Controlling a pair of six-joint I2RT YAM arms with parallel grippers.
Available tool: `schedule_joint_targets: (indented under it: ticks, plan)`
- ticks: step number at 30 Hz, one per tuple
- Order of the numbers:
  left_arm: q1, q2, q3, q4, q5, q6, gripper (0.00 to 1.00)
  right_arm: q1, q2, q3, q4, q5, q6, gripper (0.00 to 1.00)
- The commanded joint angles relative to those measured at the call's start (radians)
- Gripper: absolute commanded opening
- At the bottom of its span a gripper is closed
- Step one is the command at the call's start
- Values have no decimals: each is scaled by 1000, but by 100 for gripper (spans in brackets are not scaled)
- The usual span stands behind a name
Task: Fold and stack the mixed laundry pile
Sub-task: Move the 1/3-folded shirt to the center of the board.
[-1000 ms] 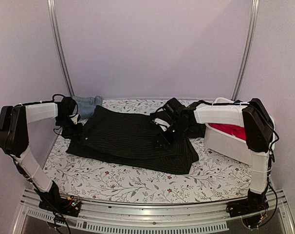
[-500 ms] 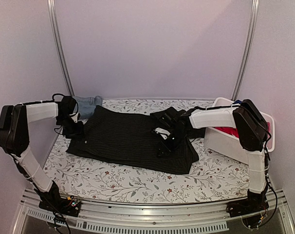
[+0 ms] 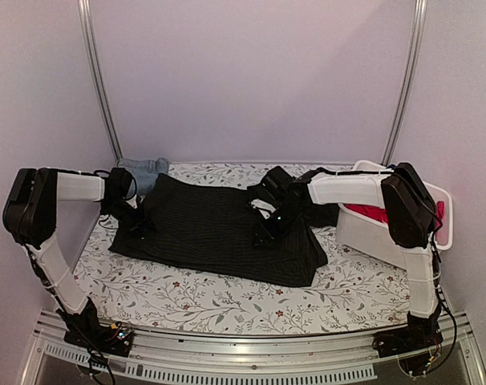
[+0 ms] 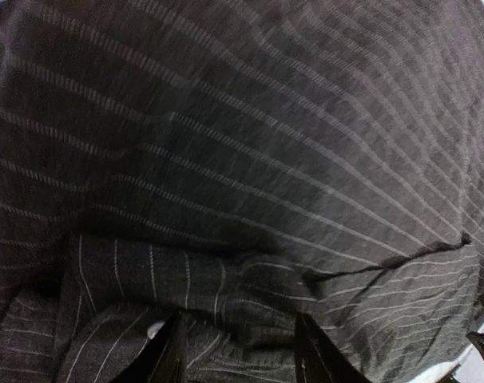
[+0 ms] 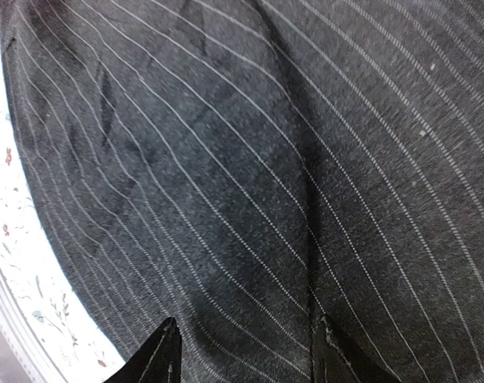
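One garment is spread out: black pinstriped shirt [image 3: 203,233], flat across the middle of the floral table cover [image 3: 227,301], long side running left to right. Both arms reach in low over it.

Left gripper [image 3: 140,223] sits at the shirt's left edge. In the left wrist view its fingers stand apart at the bottom of the frame, and a raised fold of pinstriped cloth lies in the gap between them. Nothing is clamped. I cannot tell whether the pads touch the fold. Beyond the fingers the cloth is smooth, with one thin crease running off to the right.

Right gripper [image 3: 265,228] is down on the shirt right of centre. In the right wrist view its fingers are also apart, with flat striped cloth under and between them and no pinch or bunching. A shallow crease runs up the cloth from the right finger. A strip of the table cover shows along the left edge of that view.

Denim piece [image 3: 144,170], light blue, lies at the back left corner of the table, behind the left arm and just beside the shirt's far left corner.

White bin [image 3: 371,237] stands at the right side of the table, just beside the shirt's right end. Red cloth [image 3: 379,215] is inside it. The right forearm passes over the bin's near rim.
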Motion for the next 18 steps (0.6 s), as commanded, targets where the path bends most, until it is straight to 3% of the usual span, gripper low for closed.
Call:
schedule_joint_targets:
  ticks: [1, 5, 11, 18]
  plan:
    - [-6, 3, -107, 27, -5, -103, 44, -3, 60, -64, 10, -34, 14, 55]
    - [-6, -45, -223, 16, -24, -172, 41, 1, 38, -160, 23, -56, 9, 55]
    - [-6, -287, -432, -8, -42, -307, 39, 33, -42, -296, 13, -100, -2, 55]
    - [-4, -559, -561, -171, -85, -428, 38, 112, -135, -406, -21, -224, 16, 55]
